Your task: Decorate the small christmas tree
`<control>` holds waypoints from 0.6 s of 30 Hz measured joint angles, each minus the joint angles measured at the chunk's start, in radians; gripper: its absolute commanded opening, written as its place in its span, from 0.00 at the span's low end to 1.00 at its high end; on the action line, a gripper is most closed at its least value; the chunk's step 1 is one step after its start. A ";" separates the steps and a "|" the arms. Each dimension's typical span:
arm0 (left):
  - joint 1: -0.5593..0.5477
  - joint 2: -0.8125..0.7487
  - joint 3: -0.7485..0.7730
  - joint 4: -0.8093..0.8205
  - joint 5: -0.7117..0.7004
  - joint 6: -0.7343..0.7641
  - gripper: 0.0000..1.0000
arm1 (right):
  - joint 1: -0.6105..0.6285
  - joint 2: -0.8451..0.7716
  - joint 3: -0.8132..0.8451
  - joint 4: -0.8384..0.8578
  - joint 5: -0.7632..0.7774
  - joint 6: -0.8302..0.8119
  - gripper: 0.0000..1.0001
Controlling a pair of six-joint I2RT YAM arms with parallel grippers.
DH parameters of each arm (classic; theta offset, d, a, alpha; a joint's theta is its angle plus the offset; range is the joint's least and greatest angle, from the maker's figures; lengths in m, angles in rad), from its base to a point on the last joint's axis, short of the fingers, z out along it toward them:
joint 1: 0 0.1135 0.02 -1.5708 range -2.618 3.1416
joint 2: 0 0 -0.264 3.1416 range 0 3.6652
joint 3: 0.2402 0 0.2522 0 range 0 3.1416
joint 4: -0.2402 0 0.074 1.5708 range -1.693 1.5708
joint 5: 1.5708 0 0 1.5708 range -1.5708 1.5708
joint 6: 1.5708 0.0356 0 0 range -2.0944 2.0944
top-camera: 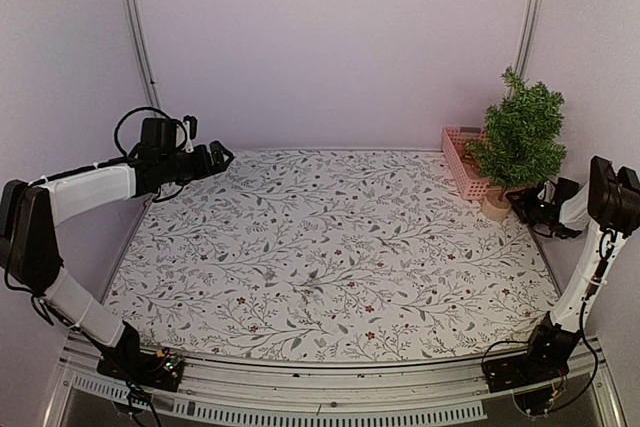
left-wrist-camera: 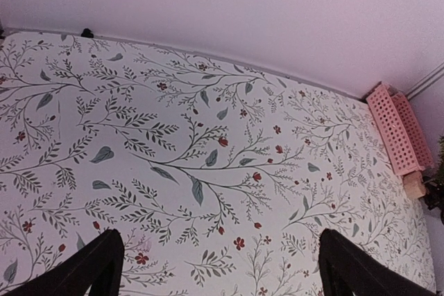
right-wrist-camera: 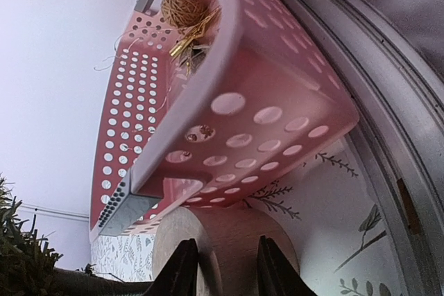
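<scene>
Two pincers here: my left pincer (left-wrist-camera: 222, 268) hangs spread wide over the left side of the counter (top-camera: 320, 247). My right pincer (right-wrist-camera: 227, 268), fingers (right-wrist-camera: 184, 272) close together, is at the wooden base (right-wrist-camera: 229, 227) of the tree (top-camera: 520, 137), far right, just beside the pink basket (top-camera: 462, 159); clamped or not, I cannot tell.

A robot test booth: a plain pale wall (top-camera: 330, 47) stands behind the left gripper (top-camera: 225, 157), an aluminium post (top-camera: 135, 27) rises just behind it, and a slotted metal rail (top-camera: 320, 387) carries its arm's base, nearer than the floral cloth (top-camera: 330, 247).
</scene>
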 measured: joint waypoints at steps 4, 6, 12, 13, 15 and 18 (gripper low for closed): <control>0.000 0.000 0.000 0.000 0.000 0.006 0.99 | 0.014 -0.003 0.000 -0.017 -0.021 -0.013 0.32; 0.000 0.000 0.000 0.000 0.000 0.010 0.99 | 0.023 -0.003 0.000 -0.022 -0.029 -0.019 0.32; 0.000 0.000 0.000 0.000 0.000 0.016 0.99 | 0.063 -0.018 -0.029 -0.023 -0.051 -0.032 0.32; 0.000 0.000 0.000 0.000 0.000 0.016 0.99 | 0.072 -0.026 -0.042 -0.021 -0.054 -0.034 0.32; 0.000 -0.002 0.000 0.000 0.000 0.016 0.99 | 0.095 -0.043 -0.066 -0.021 -0.054 -0.035 0.32; 0.000 -0.006 -0.001 0.000 0.000 0.016 0.99 | 0.148 -0.080 -0.111 -0.022 -0.048 -0.035 0.32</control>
